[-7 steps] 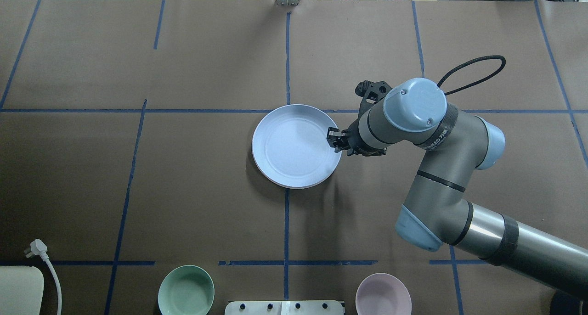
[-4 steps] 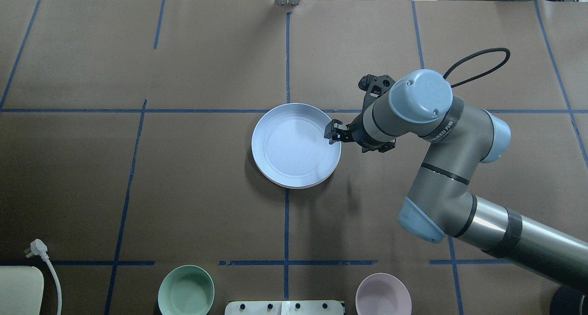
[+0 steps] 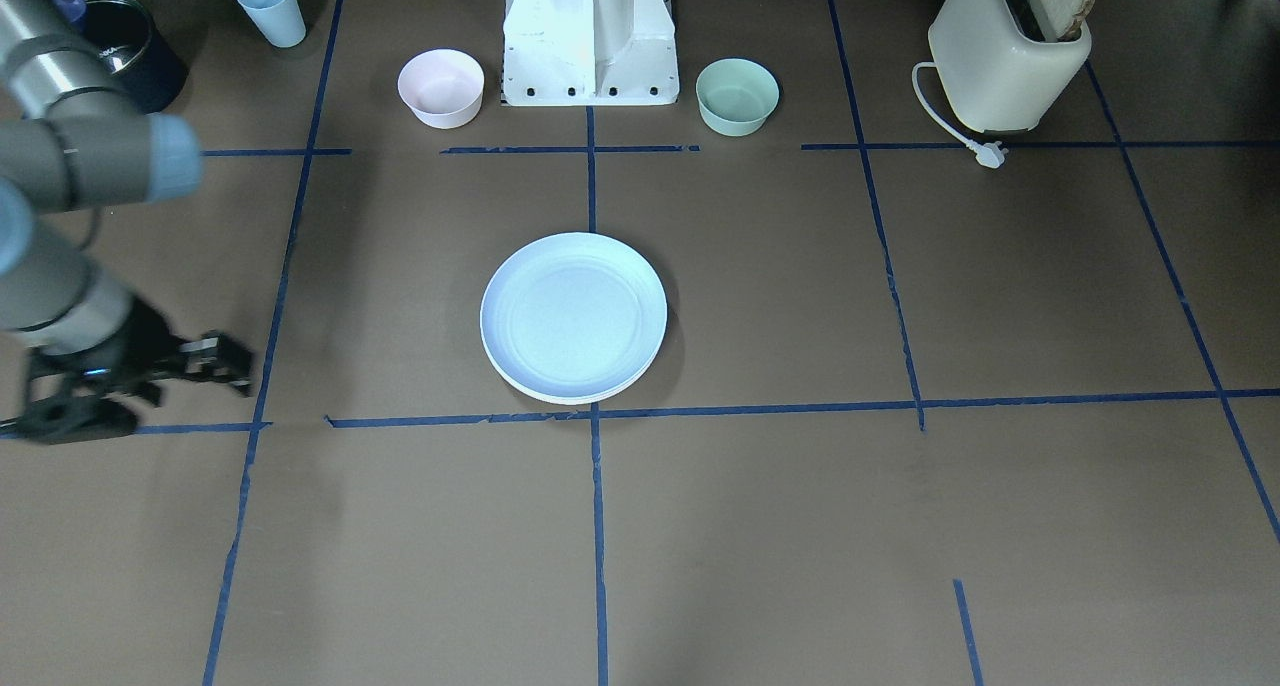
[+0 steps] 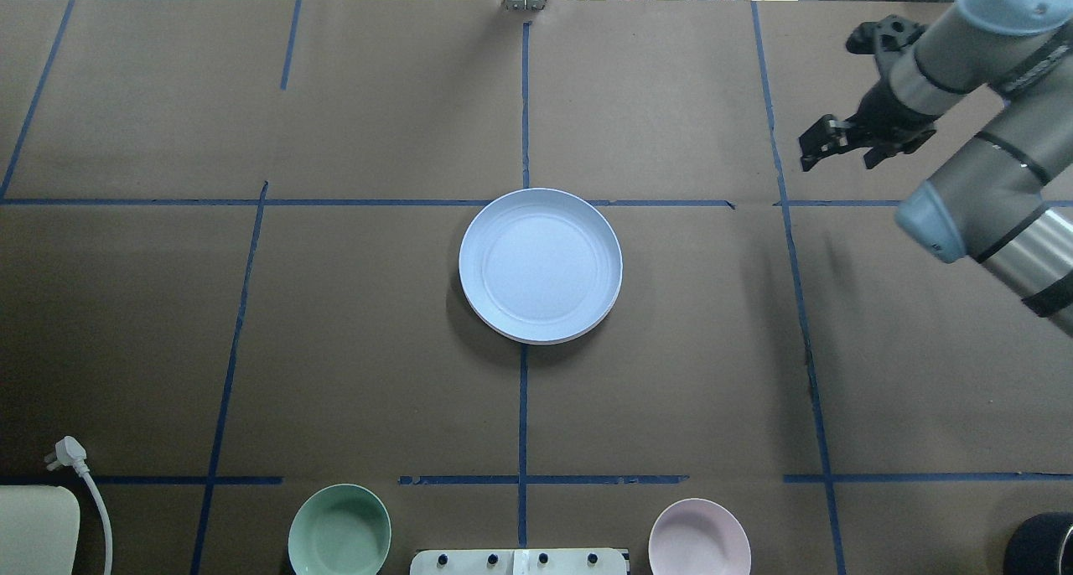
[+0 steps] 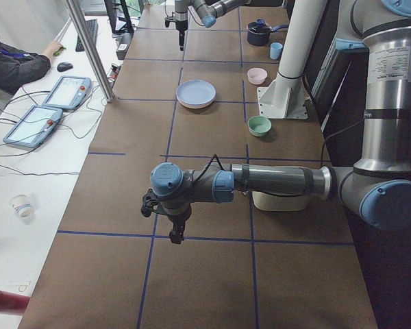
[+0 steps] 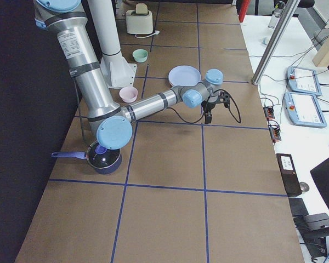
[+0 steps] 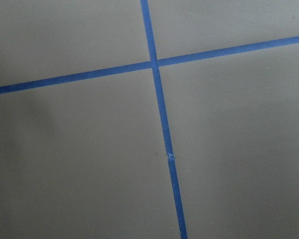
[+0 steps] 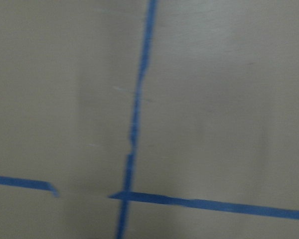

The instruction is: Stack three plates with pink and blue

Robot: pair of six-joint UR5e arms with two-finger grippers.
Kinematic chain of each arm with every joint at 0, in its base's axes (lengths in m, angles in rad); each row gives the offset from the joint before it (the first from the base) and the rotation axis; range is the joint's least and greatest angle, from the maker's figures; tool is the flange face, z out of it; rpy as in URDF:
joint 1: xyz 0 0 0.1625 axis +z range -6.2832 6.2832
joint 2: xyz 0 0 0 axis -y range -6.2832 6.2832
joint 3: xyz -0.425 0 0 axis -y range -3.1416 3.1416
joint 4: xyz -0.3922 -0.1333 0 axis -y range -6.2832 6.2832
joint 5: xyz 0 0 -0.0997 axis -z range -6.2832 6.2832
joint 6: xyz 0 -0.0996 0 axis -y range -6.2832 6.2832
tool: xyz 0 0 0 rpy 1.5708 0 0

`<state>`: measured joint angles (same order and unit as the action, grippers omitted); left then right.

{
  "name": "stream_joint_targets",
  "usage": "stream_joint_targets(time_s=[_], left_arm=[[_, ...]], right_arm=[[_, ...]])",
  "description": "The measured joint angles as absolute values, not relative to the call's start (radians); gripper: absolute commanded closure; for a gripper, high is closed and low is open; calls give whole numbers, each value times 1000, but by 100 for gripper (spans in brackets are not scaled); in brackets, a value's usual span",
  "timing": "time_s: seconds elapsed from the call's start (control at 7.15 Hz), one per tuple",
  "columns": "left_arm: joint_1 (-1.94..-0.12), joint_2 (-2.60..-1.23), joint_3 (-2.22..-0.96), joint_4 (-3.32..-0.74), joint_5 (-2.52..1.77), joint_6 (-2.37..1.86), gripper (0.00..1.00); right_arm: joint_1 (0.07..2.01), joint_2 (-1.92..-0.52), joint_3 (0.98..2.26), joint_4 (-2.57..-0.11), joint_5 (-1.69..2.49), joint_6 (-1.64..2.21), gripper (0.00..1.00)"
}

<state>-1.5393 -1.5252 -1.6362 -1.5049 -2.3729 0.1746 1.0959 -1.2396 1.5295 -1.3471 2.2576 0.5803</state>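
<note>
Brown paper crossed with blue tape covers the table (image 4: 352, 332). At its centre lies the pale blue plate (image 4: 541, 265), topping a stack whose paler rim peeks out below. Seen from overhead, the right gripper (image 4: 811, 147) hangs well apart at two o'clock, fingers parted, empty. Whether the left gripper (image 5: 172, 234) is spread I cannot tell.

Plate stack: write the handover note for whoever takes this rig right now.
Right end effector: empty, looks open, hanging above the table well clear of the stack.
Left end effector: over bare table, far from the plates; open or shut cannot be told.
Plates: blue plate on top at the table's centre, a pale rim showing under it; the count underneath is unclear.
Done: stack appears built.
Left: confirm three plates.
</note>
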Motion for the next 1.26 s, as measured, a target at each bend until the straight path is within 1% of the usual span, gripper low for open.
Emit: stream_joint_targets(time_s=[0.14, 0.42, 0.56, 0.84, 1.26], left_arm=[[-1541, -1521, -1635, -1504, -2369, 175, 0], [-1545, -1518, -1636, -1503, -2363, 175, 0], [-1545, -1516, -1640, -1503, -2361, 176, 0], [-1545, -1511, -1650, -1502, -2360, 180, 0], [-1544, -1507, -1650, -1502, -2360, 181, 0]], right_arm=[[1209, -1308, 1523, -1375, 2294, 381, 0], [1422, -1419, 1525, -1505, 2316, -31, 0], [1494, -1462, 1527, -1558, 2317, -146, 0], [1543, -1520, 1528, -1576, 2313, -200, 0], [1549, -1547, 1530, -1561, 2313, -205, 0]])
